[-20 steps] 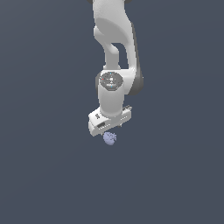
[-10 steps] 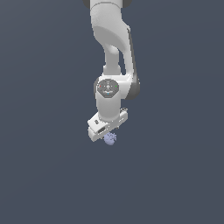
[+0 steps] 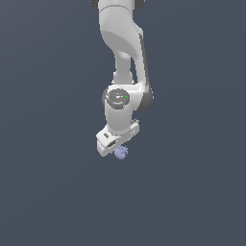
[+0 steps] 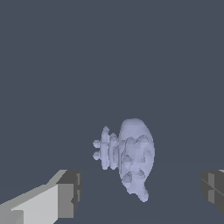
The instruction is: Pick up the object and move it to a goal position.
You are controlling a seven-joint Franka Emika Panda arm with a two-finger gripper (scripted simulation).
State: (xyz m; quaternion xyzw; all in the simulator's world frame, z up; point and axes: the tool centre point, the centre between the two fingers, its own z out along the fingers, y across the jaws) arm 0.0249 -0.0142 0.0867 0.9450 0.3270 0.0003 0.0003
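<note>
White and tilted, the end effector (image 3: 118,147) hangs at the bottom of the arm (image 3: 123,57), which comes down from the top edge of the exterior view. Its fingers are spread wide. In the wrist view one finger (image 4: 65,192) stands at one side and the other finger (image 4: 213,188) at the opposite side, with a broad gap between them. Both dark pads are clearly apart from the object (image 4: 129,155), so the end effector holds nothing.

The object (image 3: 121,152) is a small lavender-blue lump with many bumps and short ridges on it. In the exterior view it sits just under the end effector, close to the lower tip of the white body, a little toward the exterior view's right of that tip. In the wrist view it lies in the gap between the two fingers, nearer to the lighter finger than to the other one, and touches neither.

The surface (image 3: 48,192) is a plain dark grey-blue field that fills both views. Its edges and corners do not show, so I cannot place the object against them. I also cannot tell if the object rests on the surface.
</note>
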